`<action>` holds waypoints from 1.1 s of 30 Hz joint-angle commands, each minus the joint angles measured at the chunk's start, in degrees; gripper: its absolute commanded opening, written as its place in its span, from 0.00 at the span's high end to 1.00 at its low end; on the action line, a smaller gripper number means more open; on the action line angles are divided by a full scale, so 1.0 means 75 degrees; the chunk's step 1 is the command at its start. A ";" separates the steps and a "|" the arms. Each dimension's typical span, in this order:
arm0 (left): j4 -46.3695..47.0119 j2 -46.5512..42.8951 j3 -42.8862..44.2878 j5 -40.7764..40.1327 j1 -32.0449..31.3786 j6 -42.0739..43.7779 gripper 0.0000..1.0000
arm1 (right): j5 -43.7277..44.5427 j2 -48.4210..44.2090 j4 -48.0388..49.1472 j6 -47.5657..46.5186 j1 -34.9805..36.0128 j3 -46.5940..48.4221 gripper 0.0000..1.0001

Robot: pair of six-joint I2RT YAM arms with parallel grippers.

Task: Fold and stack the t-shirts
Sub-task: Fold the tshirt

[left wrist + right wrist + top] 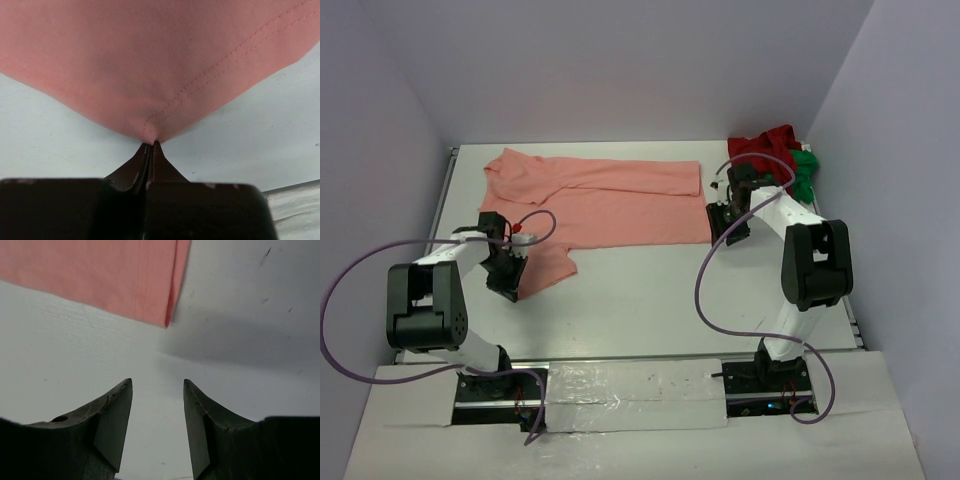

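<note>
White walls box in a pale table (650,300), where a salmon-pink t-shirt (600,200) lies across the far half, its far side folded over onto itself and its length running left to right. Seen from above, the left gripper (508,278) sits on a flap of pink cloth that juts toward the arms at the shirt's near-left end, while the right gripper (728,222) stands at the shirt's near-right corner.

That overhead view is too coarse to show how either claw stands, but the wrist cameras settle it. The left wrist view shows the left gripper's fingers clenched tight together on a point of the pink cloth, right beside a stitched hem. The fabric fans out from the pinch, with bare table on both sides of it. The right wrist view shows the right gripper's jaws standing apart with nothing between them and only bare table beneath. The shirt's hemmed corner lies just ahead of the fingertips and is not touching them.

Only the overhead camera takes in the far right corner of the table. There a dark red t-shirt (765,148) and a green t-shirt (806,172) are bunched in one heap against the wall. The green one seems to lie on the right side, partly under the red, though the folds are hard to read from that height
</note>
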 commanded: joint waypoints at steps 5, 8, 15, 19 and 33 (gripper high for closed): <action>0.0386 -0.0220 -0.0091 0.0126 -0.0085 -0.0004 1.00 | 0.0084 -0.0164 0.1459 0.0494 0.0132 0.0089 0.47; 0.0339 -0.0290 -0.0079 0.0103 -0.0074 -0.0004 1.00 | 0.0166 0.0069 0.1518 0.0565 0.0191 0.0183 0.47; 0.0246 -0.0372 -0.0021 0.0103 -0.0085 -0.0004 1.00 | 0.0119 0.0410 0.1390 0.0752 0.0214 0.0266 0.48; 0.0187 -0.0419 0.0038 0.0115 -0.0074 -0.0016 1.00 | 0.0201 0.0574 0.1191 0.0823 0.0214 0.0242 0.48; 0.0175 -0.0525 0.0026 0.0115 -0.0074 -0.0004 1.00 | 0.0190 0.0375 0.1566 0.0870 0.0203 -0.0168 0.53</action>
